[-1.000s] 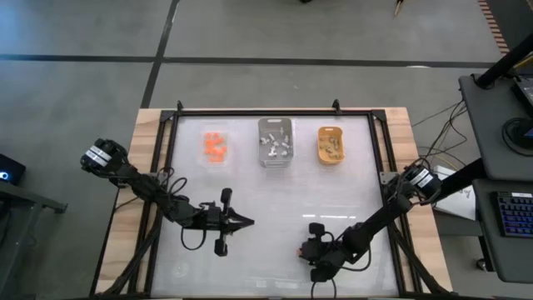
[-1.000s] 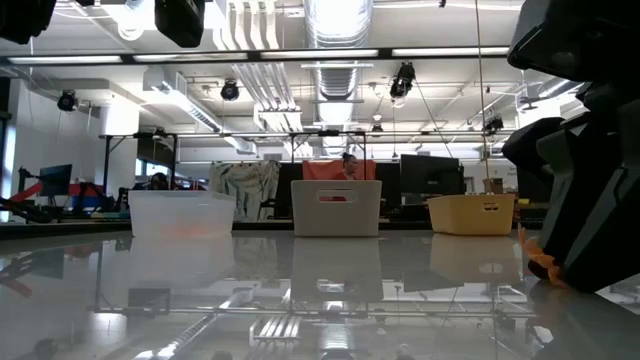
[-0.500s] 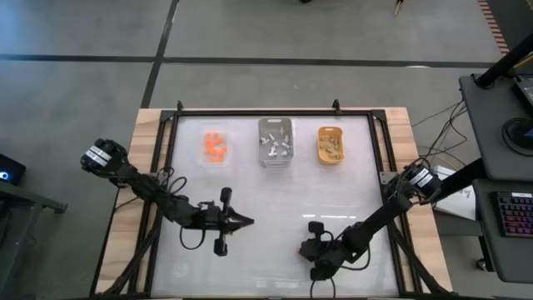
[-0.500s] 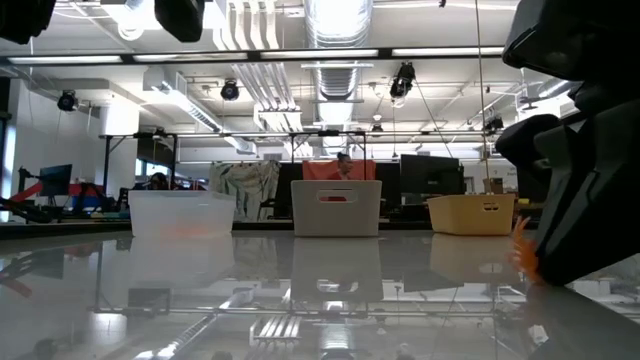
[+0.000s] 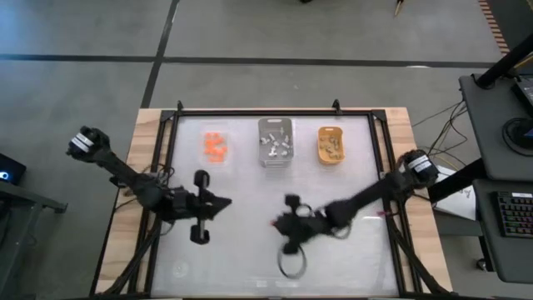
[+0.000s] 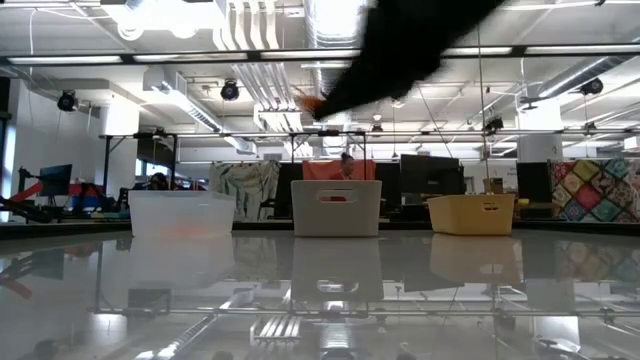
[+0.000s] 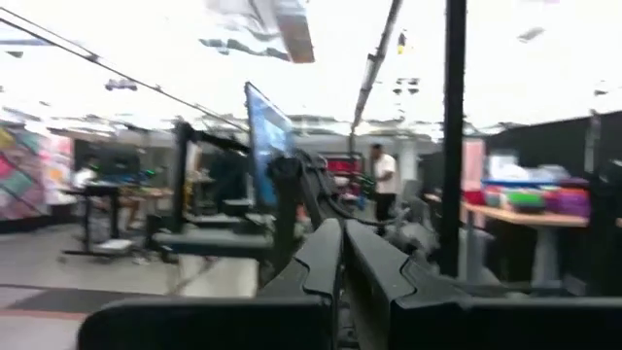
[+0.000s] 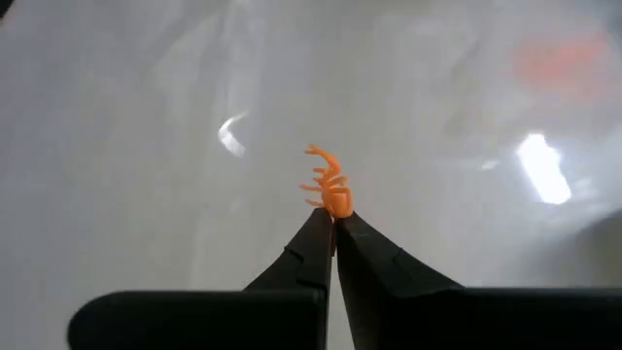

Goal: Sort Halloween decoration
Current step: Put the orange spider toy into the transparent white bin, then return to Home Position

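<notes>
Table: we see a glossy white tabletop (image 5: 250, 250) in a wooden frame, with a workshop of desks and monitors beyond it.
Trays: along the 12 o'clock edge, a clear tray (image 5: 216, 147) of orange pieces, a grey tray (image 5: 276, 141) of pale pieces, an orange-yellow tray (image 5: 331, 144) of tan pieces.
Right gripper (image 8: 333, 222): our fingers are pinched together on an orange spider trinket (image 8: 328, 182), lifted above the table's middle.
Spider trinket: its long axis runs in line with the fingers, body at the tips, legs pointing away.
Left gripper (image 7: 342, 229): our fingers are pressed together on nothing, toward 9 o'clock, aimed level at the room.
</notes>
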Tool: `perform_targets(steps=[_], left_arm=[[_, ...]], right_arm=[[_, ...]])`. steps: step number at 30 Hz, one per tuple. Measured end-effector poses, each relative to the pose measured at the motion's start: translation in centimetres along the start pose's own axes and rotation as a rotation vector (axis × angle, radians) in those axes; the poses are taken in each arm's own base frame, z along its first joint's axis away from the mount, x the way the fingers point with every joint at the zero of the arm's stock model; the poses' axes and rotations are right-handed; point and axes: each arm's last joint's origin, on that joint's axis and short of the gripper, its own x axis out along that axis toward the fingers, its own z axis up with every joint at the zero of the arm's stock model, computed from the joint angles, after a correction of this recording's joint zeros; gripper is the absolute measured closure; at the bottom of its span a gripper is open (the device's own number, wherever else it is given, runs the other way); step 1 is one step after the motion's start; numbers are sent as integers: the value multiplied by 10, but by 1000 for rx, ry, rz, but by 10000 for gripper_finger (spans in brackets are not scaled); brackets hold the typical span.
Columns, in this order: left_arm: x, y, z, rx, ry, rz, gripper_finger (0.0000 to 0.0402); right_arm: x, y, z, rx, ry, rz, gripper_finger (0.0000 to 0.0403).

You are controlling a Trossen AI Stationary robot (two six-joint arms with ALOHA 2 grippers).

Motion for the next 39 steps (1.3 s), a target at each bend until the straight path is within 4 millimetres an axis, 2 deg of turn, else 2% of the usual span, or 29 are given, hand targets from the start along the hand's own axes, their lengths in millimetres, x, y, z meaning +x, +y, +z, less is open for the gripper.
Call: perform_targets(steps=[3, 6, 9, 11, 14, 18, 23, 28, 33, 39], left_arm=[[-6, 8, 17, 19, -14, 33, 402], [-11, 16, 28, 31, 2, 44, 402], [-17, 22, 36, 49, 25, 41, 402], [-20, 25, 41, 52, 30, 40, 402], [-24, 30, 47, 50, 26, 42, 402], [-28, 35, 54, 61, 10, 46, 402], [-32, 38, 57, 71, 19, 44, 402], [-32, 38, 56, 78, 33, 50, 402], [-32, 38, 55, 82, 48, 62, 402], [-32, 37, 51, 91, 79, 58, 402]], right_arm=[[9, -38, 38, -30, -68, -64, 394], [17, -84, 71, -12, -144, -138, 394], [27, -134, 95, 38, -233, -145, 394], [37, -168, 103, 80, -304, -103, 394], [58, -211, 106, 166, -407, -63, 394], [93, -250, 102, 236, -530, -37, 394], [139, -275, 91, 282, -522, -47, 394], [168, -279, 88, 291, -470, -45, 386], [180, -280, 90, 308, -381, -38, 342], [174, -281, 98, 304, -342, -34, 282]])
